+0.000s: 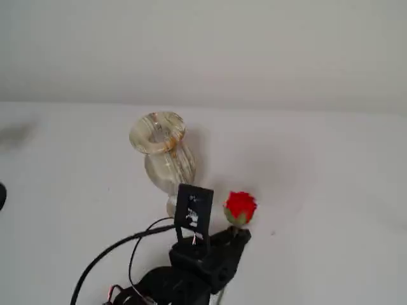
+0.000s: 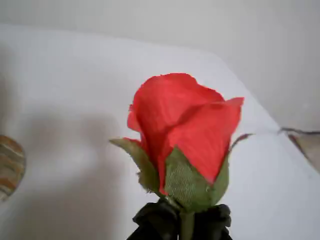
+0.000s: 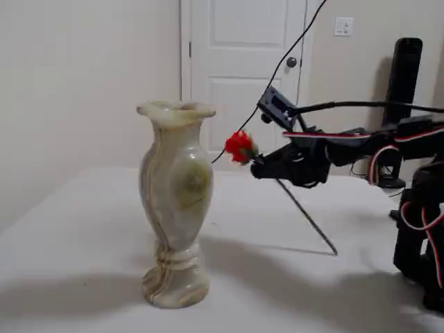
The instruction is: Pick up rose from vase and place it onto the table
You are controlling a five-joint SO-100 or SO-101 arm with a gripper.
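The red rose [image 1: 240, 206] is out of the vase, held in the air by my gripper [image 1: 238, 235], which is shut on the stem just under the bud. In the wrist view the bud [image 2: 182, 135] fills the centre above my black fingertips [image 2: 155, 222]. In a fixed view the rose [image 3: 239, 146] sits to the right of the vase's rim, and its thin stem [image 3: 305, 216] slants down to the right, its tip near the white table [image 3: 83, 229]. The cream marbled vase [image 3: 174, 201] stands upright and empty; it also shows in the other fixed view [image 1: 162, 149] and at the wrist view's left edge [image 2: 9, 165].
My black arm with cables [image 3: 374, 149] reaches in from the right of a fixed view. A white door [image 3: 243, 62] and a dark upright object [image 3: 404, 76] stand behind the table. A dark item [image 1: 2, 196] sits at a fixed view's left edge.
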